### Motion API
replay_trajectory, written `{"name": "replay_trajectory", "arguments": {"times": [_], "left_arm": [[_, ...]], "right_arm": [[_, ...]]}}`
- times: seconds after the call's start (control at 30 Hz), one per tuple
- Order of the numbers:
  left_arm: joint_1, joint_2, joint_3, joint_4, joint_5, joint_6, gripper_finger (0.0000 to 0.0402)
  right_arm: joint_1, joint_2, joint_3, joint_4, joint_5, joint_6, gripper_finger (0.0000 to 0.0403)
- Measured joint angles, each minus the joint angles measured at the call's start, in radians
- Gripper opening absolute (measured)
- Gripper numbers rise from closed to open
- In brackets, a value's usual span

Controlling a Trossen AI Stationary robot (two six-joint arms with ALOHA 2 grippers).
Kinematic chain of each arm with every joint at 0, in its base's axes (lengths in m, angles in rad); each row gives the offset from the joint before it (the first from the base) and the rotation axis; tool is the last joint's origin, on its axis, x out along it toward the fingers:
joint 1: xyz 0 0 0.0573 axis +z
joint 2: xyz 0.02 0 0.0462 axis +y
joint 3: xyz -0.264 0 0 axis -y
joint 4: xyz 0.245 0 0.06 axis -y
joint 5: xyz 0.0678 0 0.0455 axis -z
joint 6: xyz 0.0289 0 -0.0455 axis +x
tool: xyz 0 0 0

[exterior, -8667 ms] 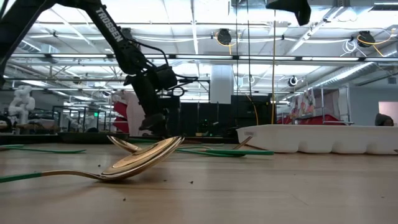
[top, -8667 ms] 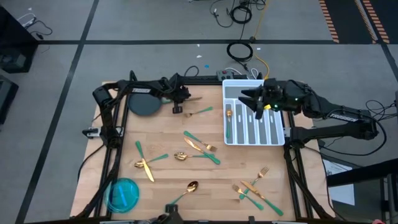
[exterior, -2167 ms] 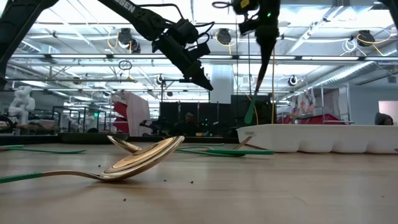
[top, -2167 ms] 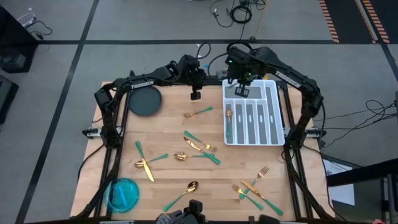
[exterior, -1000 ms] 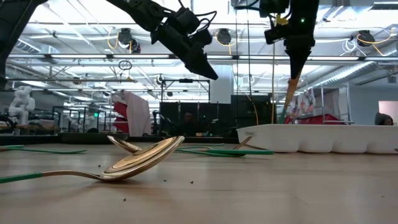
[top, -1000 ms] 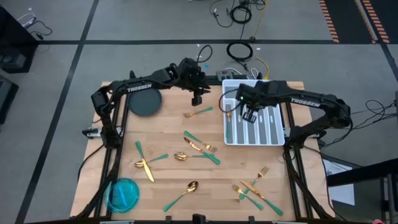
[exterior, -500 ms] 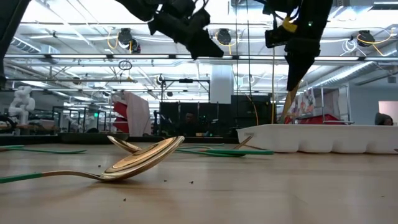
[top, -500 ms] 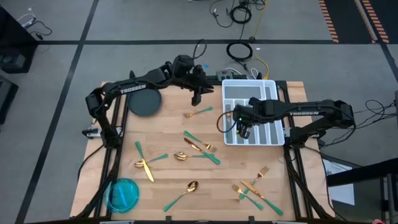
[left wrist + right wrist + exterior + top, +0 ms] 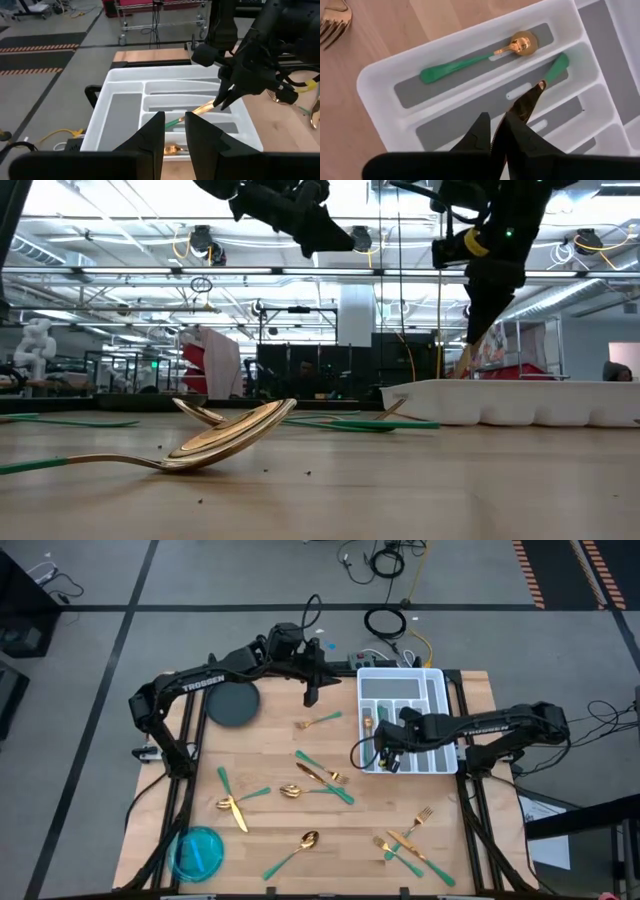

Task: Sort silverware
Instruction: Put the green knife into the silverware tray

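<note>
My right gripper [image 9: 388, 758] hangs over the near left part of the white divided tray [image 9: 437, 680], shut on a piece of silverware [image 9: 540, 85] with a gold head and a green handle. A gold spoon with a green handle [image 9: 470, 62] lies in the tray's outermost long slot. My left gripper [image 9: 309, 695] hangs high over the table's far edge, left of the tray; its fingers [image 9: 156, 127] stand a little apart with nothing between them. More silverware lies loose on the wood: a fork [image 9: 318, 721], a cluster [image 9: 320, 775] and a group [image 9: 405, 840]. My right gripper pinches the piece's gold head end [image 9: 526, 104] between its two fingers, coming from above and pointing steeply down. The piece slants down below the fingers, its green handle end [image 9: 557, 66] lowest, inside the tray's second long slot. Whether that end touches the tray I cannot tell.
A dark round plate [image 9: 232, 705] sits at the far left and a blue round dish [image 9: 197, 852] at the near left corner. A spoon [image 9: 215, 442] lies close to the low camera. Cables [image 9: 390, 625] lie on the floor beyond the table.
My right gripper has gone down, carrying the piece, whose green end has sunk into the tray. My left gripper has risen and tipped its fingers up toward level.
</note>
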Motion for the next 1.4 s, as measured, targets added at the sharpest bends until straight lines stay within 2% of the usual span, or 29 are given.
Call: {"name": "replay_trajectory", "arguments": {"times": [0.13, 0.3, 0.4, 0.67, 0.73, 0.87, 0.93, 1.07, 1.2, 1.3, 1.4], "left_arm": [[-0.004, 0.000, 0.000, -0.012, 0.000, 0.000, 0.0083], [-0.005, 0.000, 0.000, -0.016, 0.000, 0.000, 0.0083], [-0.005, 0.000, 0.000, -0.017, 0.000, 0.000, 0.0083], [-0.007, 0.000, 0.000, -0.010, 0.009, -0.006, 0.0083], [-0.001, -0.015, -0.001, -0.003, 0.088, -0.038, 0.0083], [0.034, -0.067, -0.011, 0.055, 0.369, -0.101, 0.0083], [0.060, -0.090, -0.037, 0.058, 0.396, -0.103, 0.0083], [0.121, -0.123, -0.205, 0.125, 0.299, -0.153, 0.0083], [0.145, -0.129, -0.446, 0.255, 0.213, -0.307, 0.0083], [0.120, -0.129, -0.564, 0.247, 0.070, -0.326, 0.0083], [0.096, -0.129, -0.621, 0.217, -0.077, -0.370, 0.0083]], "right_arm": [[0.017, 0.004, -0.003, 0.001, 0.017, 0.020, 0.0039], [0.020, 0.015, -0.015, -0.023, -0.053, 0.035, 0.0106], [0.015, 0.015, -0.006, -0.039, -0.060, 0.059, 0.0133], [0.016, 0.023, -0.005, -0.017, -0.046, 0.064, 0.0143], [0.017, -0.005, 0.013, 0.006, -0.044, 0.051, 0.0142], [0.017, -0.117, 0.027, 0.087, -0.023, 0.022, 0.0142], [0.018, -0.201, 0.027, 0.100, 0.029, 0.017, 0.0142], [0.018, -0.383, 0.029, 0.017, 0.148, 0.052, 0.0142], [0.018, -0.526, 0.029, -0.099, 0.177, 0.132, 0.0141], [0.018, -0.575, 0.029, -0.155, 0.180, 0.159, 0.0141], [0.018, -0.588, 0.029, -0.188, 0.180, 0.160, 0.0141]]}}
